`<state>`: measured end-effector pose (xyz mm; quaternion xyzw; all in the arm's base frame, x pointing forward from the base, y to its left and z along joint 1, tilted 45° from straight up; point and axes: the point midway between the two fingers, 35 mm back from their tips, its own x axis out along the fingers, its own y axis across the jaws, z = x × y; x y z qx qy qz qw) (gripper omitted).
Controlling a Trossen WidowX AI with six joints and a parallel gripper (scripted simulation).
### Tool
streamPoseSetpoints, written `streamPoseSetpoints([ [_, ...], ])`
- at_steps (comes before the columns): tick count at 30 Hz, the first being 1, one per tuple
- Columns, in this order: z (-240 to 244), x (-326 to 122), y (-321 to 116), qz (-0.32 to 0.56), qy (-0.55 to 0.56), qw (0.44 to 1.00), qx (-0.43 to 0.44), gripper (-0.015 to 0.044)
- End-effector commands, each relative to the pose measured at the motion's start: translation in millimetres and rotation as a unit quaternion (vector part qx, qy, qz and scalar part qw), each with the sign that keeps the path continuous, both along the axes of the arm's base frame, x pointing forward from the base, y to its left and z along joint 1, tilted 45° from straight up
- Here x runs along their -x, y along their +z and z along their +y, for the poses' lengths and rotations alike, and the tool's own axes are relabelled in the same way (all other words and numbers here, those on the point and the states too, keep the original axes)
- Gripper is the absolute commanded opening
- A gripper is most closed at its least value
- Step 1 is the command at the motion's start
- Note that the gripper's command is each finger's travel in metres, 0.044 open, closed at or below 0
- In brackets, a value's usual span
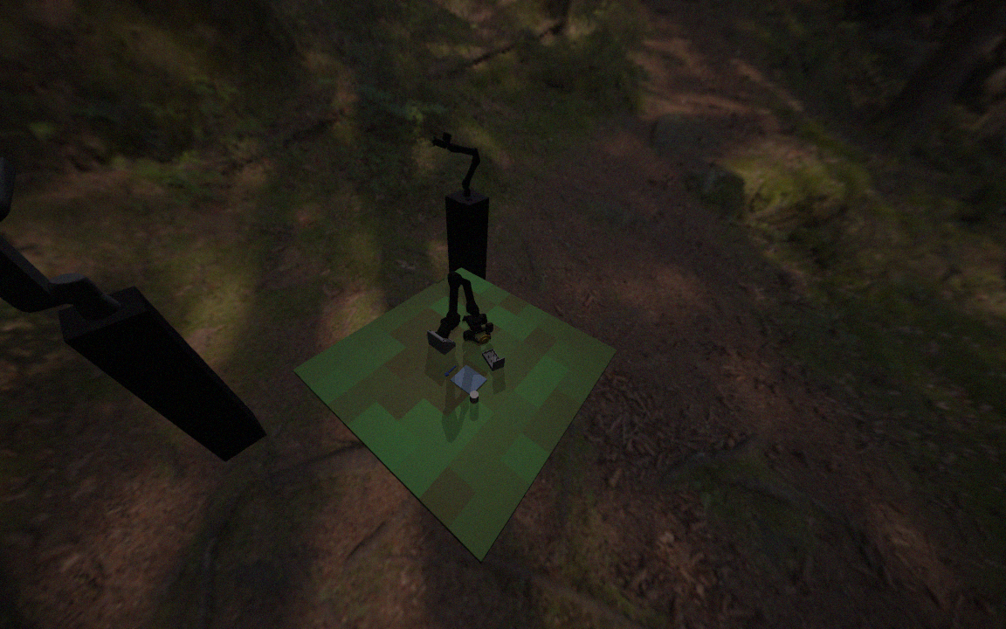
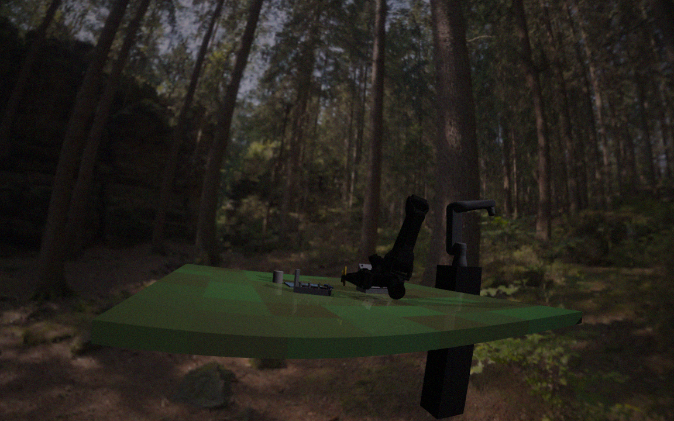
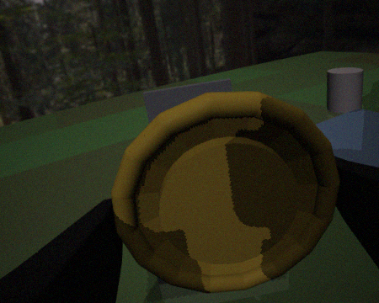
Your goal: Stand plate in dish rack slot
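Although light is poor, the round yellow plate (image 1: 483,337) (image 2: 344,275) (image 3: 223,198) is identifiable in all 3 views, held off the green-and-brown patchwork desk (image 1: 444,508) (image 2: 224,335) (image 3: 29,168). State of black claw (image 1: 480,336) (image 2: 344,276) (image 3: 223,191): closed on the plate, w/ a dark finger at each side of the rim, per wrist view. Plate orientation: approx. upright, seen near edge-on in ext. view, its dished face toward the wrist cam. Plate loc.: near the grey dish rack (image 1: 498,364) (image 2: 312,290) (image 3: 168,101) but apart from it, on the arm side; not in a slot. Rack has a low base w/ short pegs and 1 tall flat end panel; base mostly hidden behind the plate in wrist view. Black jointed arm (image 1: 469,295) (image 2: 407,235) is bent, elbow high, forearm down toward the claw. Other items on desk: flat blue square board (image 1: 468,379) (image 3: 366,135) near the rack; pale grey upright cylinder (image 1: 473,397) (image 2: 277,276) (image 3: 344,90) just beside the board; small slim blue item (image 1: 451,370) at the board's other side, too small to ID in top view.
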<state>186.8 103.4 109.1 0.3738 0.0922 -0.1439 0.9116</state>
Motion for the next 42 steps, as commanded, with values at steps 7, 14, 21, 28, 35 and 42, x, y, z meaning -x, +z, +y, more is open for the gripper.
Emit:
streamPoseSetpoints([
  [7, -1, -6, -2, -0.001, -0.001, 1.000, -0.002, 0.0000],
  [14, -3, -16, -5, 0.000, 0.000, 1.000, -0.001, 0.0000],
  [21, -4, -23, -6, -0.001, 0.000, 1.000, -0.001, 0.0000],
  [28, -6, -33, -9, -0.001, 0.000, 1.000, -0.003, 0.0000],
  [35, -7, -42, -11, -0.002, 0.000, 1.000, -0.005, 0.0000],
  [42, -9, -49, -13, -0.004, 0.000, 1.000, -0.007, 0.0000],
])
